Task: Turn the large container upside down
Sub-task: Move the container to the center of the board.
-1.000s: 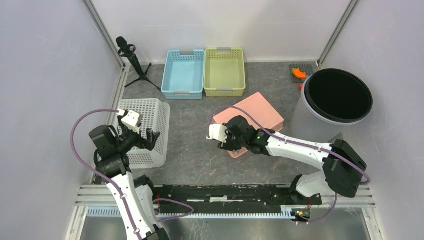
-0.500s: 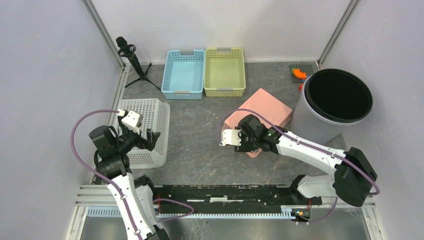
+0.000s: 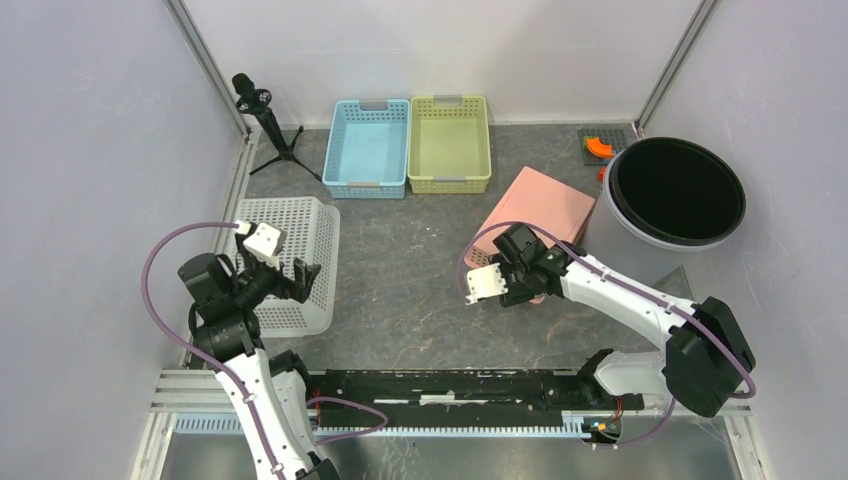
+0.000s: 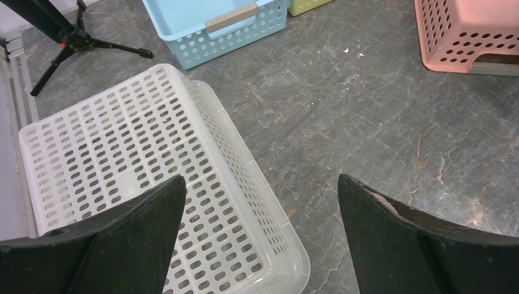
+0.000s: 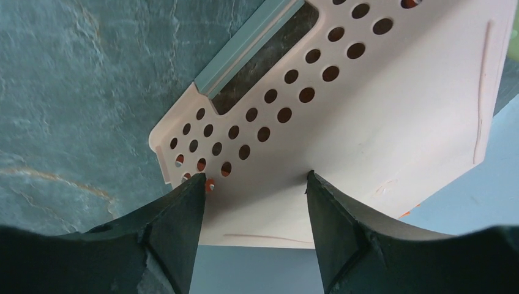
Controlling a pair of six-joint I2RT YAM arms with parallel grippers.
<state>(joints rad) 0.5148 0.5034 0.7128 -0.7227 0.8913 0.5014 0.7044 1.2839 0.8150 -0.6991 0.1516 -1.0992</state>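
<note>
Four baskets — blue [image 3: 368,150], green [image 3: 449,145], white [image 3: 300,225], pink [image 3: 540,200] — one round bin [image 3: 605,235], one tripod [image 3: 265,115].

Your right gripper [image 5: 254,177] has swung rightward across the desk [image 3: 400,290], and the pink container [image 3: 540,205] slid and turned with it, now seemingly touching the grey bin [image 3: 610,235]

Both arms [image 3: 620,295] have white links, black joints and a purple cable [image 3: 150,270] looping behind. The left pincer [image 4: 260,184] and right pincer [image 5: 254,179] have matte black, wedge-shaped fingers [image 4: 122,239].
</note>
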